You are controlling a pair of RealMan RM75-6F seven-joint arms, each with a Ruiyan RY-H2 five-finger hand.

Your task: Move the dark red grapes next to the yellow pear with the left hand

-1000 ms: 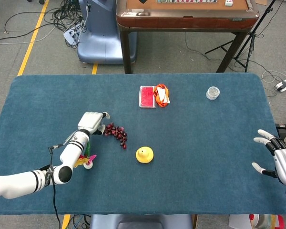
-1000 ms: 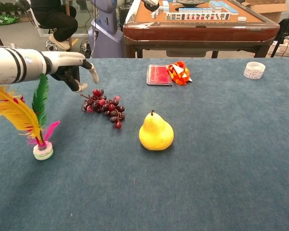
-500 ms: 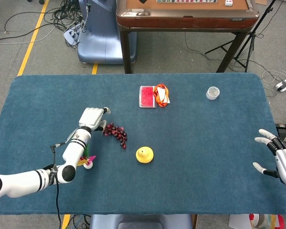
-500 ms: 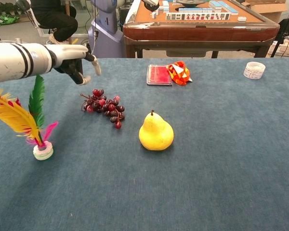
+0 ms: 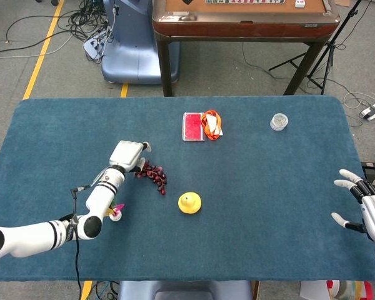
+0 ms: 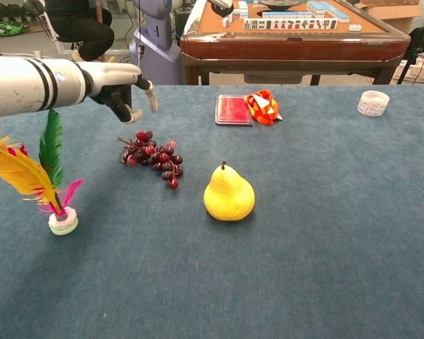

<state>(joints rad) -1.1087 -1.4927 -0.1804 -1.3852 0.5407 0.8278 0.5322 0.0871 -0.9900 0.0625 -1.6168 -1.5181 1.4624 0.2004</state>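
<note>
A bunch of dark red grapes (image 5: pixel 153 175) (image 6: pixel 151 157) lies on the blue table, left of the yellow pear (image 5: pixel 189 202) (image 6: pixel 229 194), with a gap between them. My left hand (image 5: pixel 129 154) (image 6: pixel 126 91) hovers above and just behind the left end of the bunch, fingers apart, holding nothing. At the table's right edge my right hand (image 5: pixel 365 209) is open with its fingers spread; the chest view does not show it.
A feathered shuttlecock (image 6: pixel 35 173) (image 5: pixel 115 212) stands near my left forearm. A red card case (image 5: pixel 193 126) with an orange-white cloth (image 5: pixel 212 123) lies at the back middle, a small round tin (image 5: pixel 279 121) at the back right. A brown mahjong table (image 5: pixel 244 22) stands beyond.
My left hand has risen off the table and moved right and back, from beside the grapes' left end to above it. The grapes, pear and right hand stay put.
</note>
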